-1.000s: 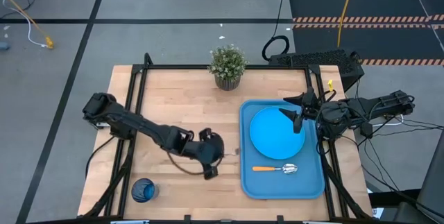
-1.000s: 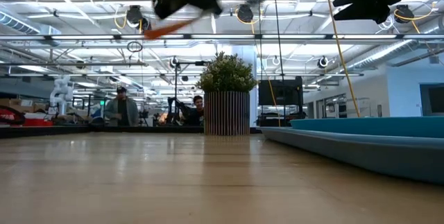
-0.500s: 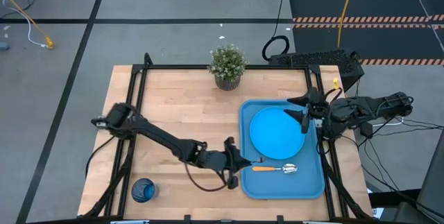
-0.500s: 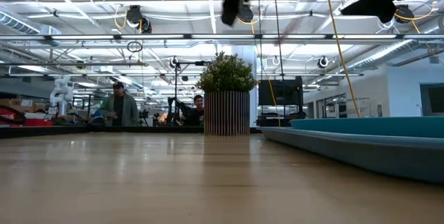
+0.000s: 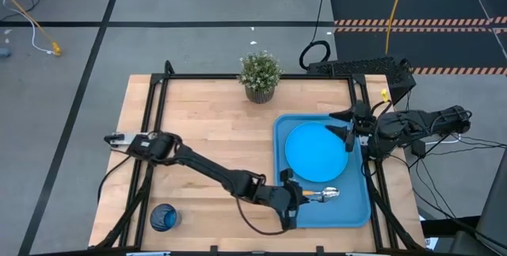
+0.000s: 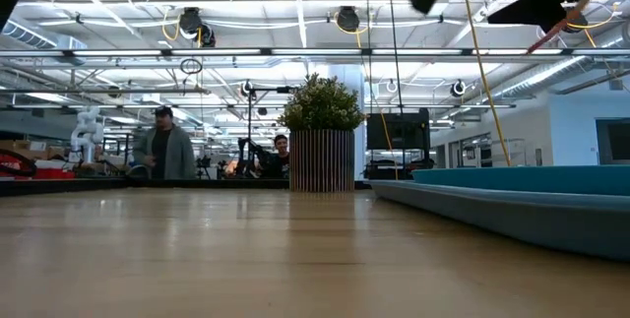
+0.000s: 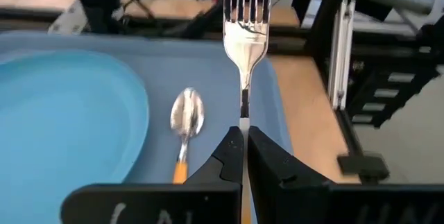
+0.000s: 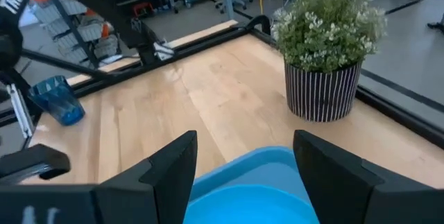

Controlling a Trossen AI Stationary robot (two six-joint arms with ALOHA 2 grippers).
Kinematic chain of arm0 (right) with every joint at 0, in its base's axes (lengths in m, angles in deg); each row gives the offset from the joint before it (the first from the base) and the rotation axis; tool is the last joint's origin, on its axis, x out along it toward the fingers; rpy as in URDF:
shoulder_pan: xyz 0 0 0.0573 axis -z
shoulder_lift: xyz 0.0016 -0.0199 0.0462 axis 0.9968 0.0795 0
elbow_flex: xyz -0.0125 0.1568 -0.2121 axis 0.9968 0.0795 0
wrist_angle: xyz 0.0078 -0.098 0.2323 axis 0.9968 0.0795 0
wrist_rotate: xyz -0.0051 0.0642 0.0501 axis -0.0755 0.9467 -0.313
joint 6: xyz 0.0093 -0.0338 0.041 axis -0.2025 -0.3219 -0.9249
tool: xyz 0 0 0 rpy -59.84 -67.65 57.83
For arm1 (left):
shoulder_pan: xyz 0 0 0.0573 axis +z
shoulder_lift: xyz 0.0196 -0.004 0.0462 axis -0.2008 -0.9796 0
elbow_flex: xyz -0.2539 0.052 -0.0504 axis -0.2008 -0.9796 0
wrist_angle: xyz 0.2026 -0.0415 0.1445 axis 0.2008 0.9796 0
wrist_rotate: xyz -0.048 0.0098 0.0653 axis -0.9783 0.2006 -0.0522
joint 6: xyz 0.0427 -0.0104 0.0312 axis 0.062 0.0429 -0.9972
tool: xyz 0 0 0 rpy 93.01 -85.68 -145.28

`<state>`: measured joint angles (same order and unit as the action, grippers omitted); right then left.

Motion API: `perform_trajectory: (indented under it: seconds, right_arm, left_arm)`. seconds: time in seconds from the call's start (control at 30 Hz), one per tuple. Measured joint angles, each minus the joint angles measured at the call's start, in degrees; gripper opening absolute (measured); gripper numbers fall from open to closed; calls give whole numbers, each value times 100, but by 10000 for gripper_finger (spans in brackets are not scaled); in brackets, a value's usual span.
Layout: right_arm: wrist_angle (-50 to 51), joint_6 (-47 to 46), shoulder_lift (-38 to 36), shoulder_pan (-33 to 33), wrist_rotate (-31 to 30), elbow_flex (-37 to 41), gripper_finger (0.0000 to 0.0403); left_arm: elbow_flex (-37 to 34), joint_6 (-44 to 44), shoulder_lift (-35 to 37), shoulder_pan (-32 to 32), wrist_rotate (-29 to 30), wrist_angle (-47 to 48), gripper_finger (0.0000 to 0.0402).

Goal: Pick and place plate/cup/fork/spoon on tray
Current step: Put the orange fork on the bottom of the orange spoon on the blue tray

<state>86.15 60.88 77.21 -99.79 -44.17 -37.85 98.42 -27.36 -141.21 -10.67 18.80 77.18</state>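
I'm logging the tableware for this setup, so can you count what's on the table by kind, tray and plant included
Tray: 1
Plate: 1
Cup: 1
Spoon: 1
Fork, held in the left gripper: 1
Potted plant: 1
Total: 6

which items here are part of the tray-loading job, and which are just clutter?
Job items:
- tray
- plate, on the tray
- spoon, on the tray
- fork, held by the left gripper above the tray
- cup, on the table off the tray

Just lying about:
- potted plant
- yellow cable on the floor
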Motion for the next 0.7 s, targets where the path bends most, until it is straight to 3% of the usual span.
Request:
perform_trajectory:
  seconds: [0.2,0.5,0.7]
  right_arm:
    - [49,-197,-87,-1,732,0,231]
    - [114,-132,26,0,406,0,231]
    - [36,-31,24,0,393,0,231]
  left_arm:
    - [614,2,-366,66,-106,713,5]
    - [724,236,-658,314,-370,857,7]
    - [724,148,-805,275,-412,133,4]
